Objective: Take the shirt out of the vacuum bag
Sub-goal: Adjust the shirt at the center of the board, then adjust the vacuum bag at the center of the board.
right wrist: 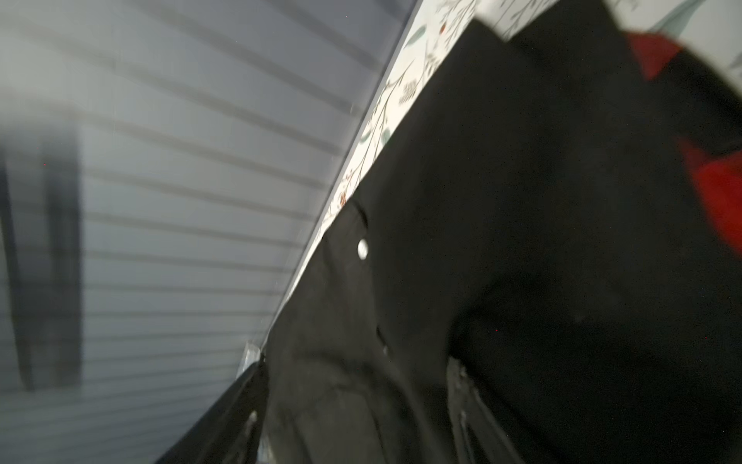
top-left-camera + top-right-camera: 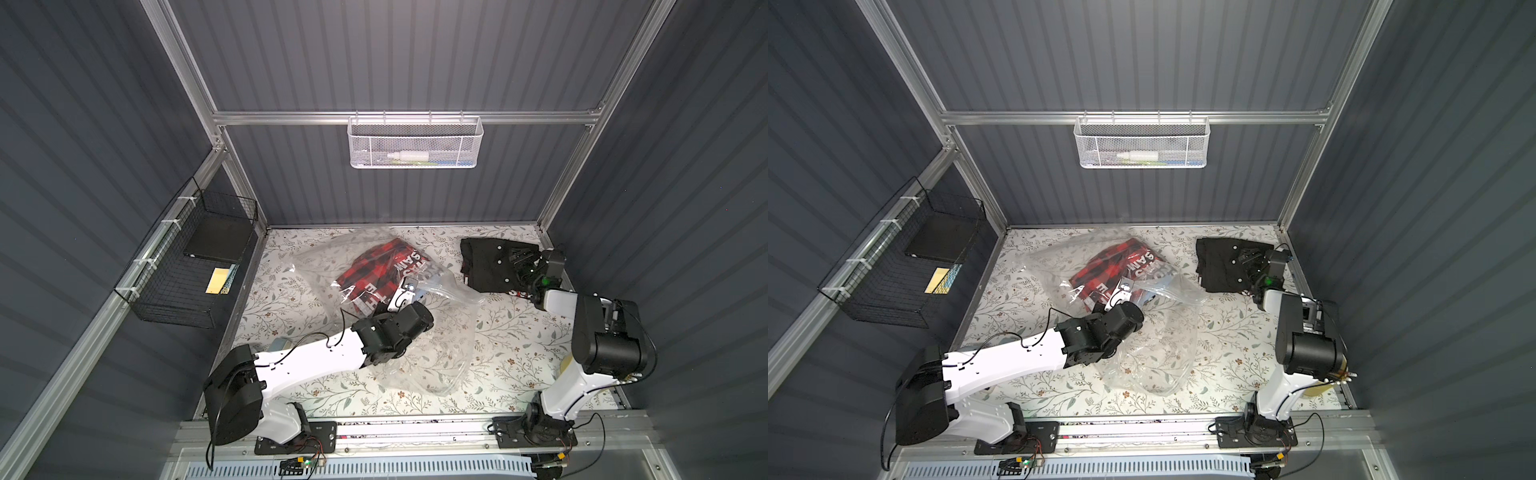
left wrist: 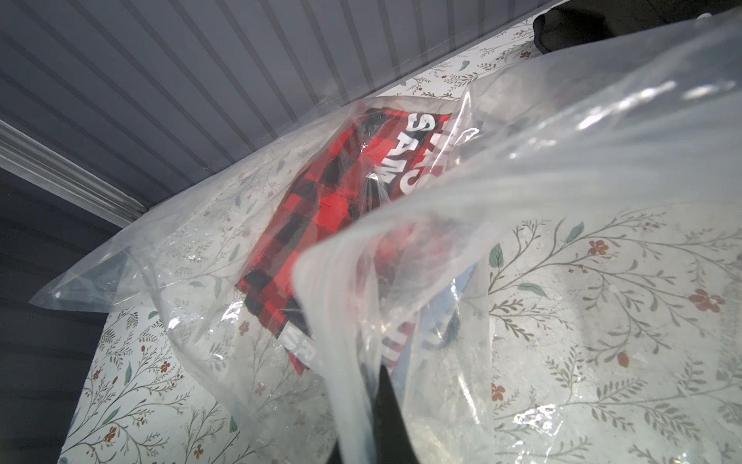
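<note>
Toward the near edge of the counter [image 2: 519,361] the vacuum bag [image 2: 440,357] lies slack, see-through over the floral print; mid-counter the left arm [image 2: 307,357] reaches among its folds, the left jaws closed on a pinch of film, which the left wrist view shows lifted and draped over them; just beyond, toward the far edge, the red plaid shirt [image 2: 370,266] sits inside the bag, so the pulling-out step is in hand, not done; in the far right corner a black garment [image 2: 486,266] lies outside the bag, the right jaws standing apart over it, gripping nothing I can make out; next, I judge, the right arm [image 2: 602,332] must cross to the plaid cloth while the left holds the film up.
</note>
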Available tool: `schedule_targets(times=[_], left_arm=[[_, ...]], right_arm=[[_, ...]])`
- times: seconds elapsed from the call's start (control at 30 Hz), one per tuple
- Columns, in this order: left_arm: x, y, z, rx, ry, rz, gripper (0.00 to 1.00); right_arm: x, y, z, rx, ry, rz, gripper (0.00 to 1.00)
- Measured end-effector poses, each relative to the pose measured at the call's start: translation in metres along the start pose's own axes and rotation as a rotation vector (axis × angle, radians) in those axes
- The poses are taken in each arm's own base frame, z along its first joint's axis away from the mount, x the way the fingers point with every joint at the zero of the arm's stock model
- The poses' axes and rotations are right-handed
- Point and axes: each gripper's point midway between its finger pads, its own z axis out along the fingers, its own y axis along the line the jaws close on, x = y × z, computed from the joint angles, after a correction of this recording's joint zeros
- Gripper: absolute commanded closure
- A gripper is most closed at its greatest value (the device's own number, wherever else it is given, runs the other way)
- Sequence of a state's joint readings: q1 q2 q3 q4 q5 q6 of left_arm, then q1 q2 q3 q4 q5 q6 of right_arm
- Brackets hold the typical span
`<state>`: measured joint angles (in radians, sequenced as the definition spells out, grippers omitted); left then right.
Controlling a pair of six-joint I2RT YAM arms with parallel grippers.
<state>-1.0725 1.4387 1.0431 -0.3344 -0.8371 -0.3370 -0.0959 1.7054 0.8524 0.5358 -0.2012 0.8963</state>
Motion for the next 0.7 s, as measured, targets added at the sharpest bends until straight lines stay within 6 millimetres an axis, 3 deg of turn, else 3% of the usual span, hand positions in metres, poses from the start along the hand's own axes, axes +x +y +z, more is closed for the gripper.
schedule_targets(times=[0.1, 0.23, 0.63, 0.7], left_arm=[[-0.004, -0.003, 0.001, 0.006, -0.016, -0.027, 1.00], [-0.011, -0.008, 0.003, 0.019, -0.040, -0.064, 1.00], [-0.040, -0.013, -0.002, 0.054, -0.114, -0.190, 1.00], [-0.043, -0.015, -0.003, 0.064, -0.123, -0.209, 1.00]], right_arm=[[0.014, 0.052, -0.022, -0.058, -0.018, -0.117, 0.27], [0.028, 0.118, -0.073, -0.175, -0.085, -0.241, 0.27], [0.067, 0.180, -0.204, -0.353, -0.108, -0.415, 0.33], [0.069, 0.183, -0.223, -0.376, -0.110, -0.424, 0.40]])
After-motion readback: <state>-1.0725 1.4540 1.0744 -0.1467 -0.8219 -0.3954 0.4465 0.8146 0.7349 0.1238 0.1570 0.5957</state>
